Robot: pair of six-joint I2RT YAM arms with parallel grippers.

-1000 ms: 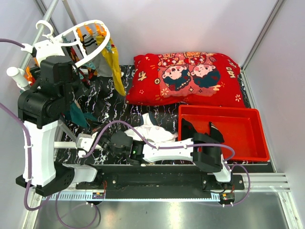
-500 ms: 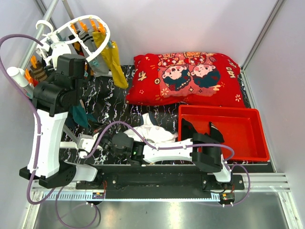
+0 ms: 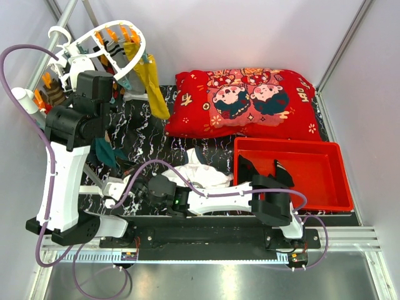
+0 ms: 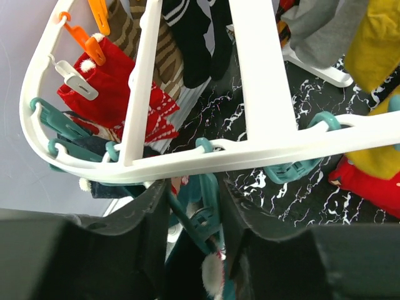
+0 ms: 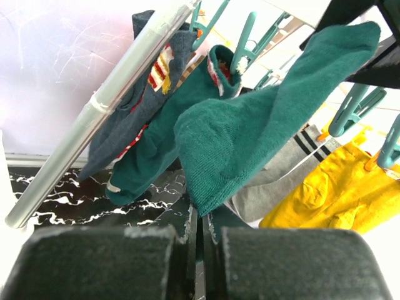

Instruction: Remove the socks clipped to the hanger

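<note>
Left tool (image 4: 194, 187) straddles a teal clip (image 4: 206, 219) below the hanger (image 4: 269, 147).
Clip's long axis runs between the jaws; pinch unconfirmed. Right tool (image 5: 197, 244) closed, farther off.

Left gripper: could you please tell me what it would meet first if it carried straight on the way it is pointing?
The left gripper would most likely meet the teal clip between its fingers, then the hanger's white rim just beyond.
</note>
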